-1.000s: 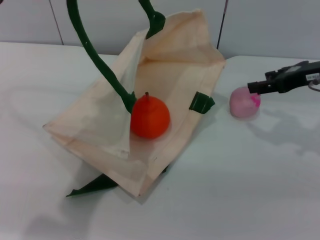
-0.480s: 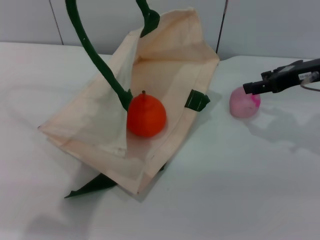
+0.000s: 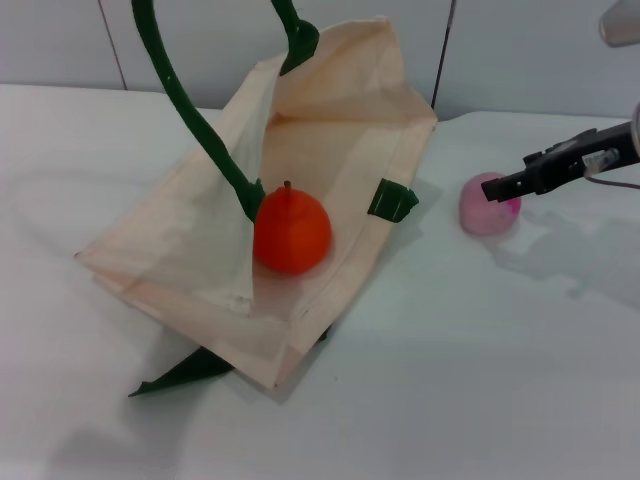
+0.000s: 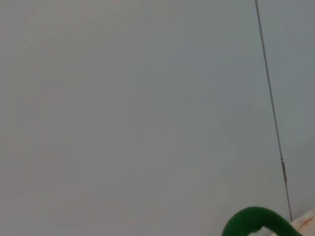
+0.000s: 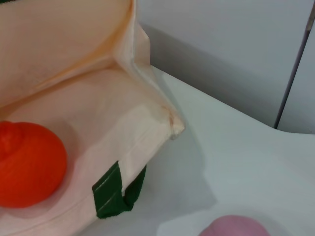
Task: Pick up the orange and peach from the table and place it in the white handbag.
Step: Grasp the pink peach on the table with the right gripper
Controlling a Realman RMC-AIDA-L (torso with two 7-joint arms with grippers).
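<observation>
The orange (image 3: 291,230) lies inside the white handbag (image 3: 200,235), which is tipped on the table with its mouth held open. The bag's green handles (image 3: 190,110) rise out of the top of the head view, and one loop (image 4: 253,221) shows in the left wrist view. My left gripper is out of view. The peach (image 3: 484,208) sits on the table to the right of the bag. My right gripper (image 3: 492,192) reaches in from the right, its tip just over the peach's top. The right wrist view shows the orange (image 5: 27,164), the bag's corner (image 5: 147,128) and the peach's top (image 5: 231,227).
A green tab (image 3: 397,201) sticks out of the bag's right edge, between bag and peach. A second green strip (image 3: 180,372) lies flat by the bag's near corner. A grey wall (image 3: 530,50) stands behind the white table (image 3: 480,380).
The bag and orange shifted slightly left early on. My right gripper's tip has dropped a little closer to the peach.
</observation>
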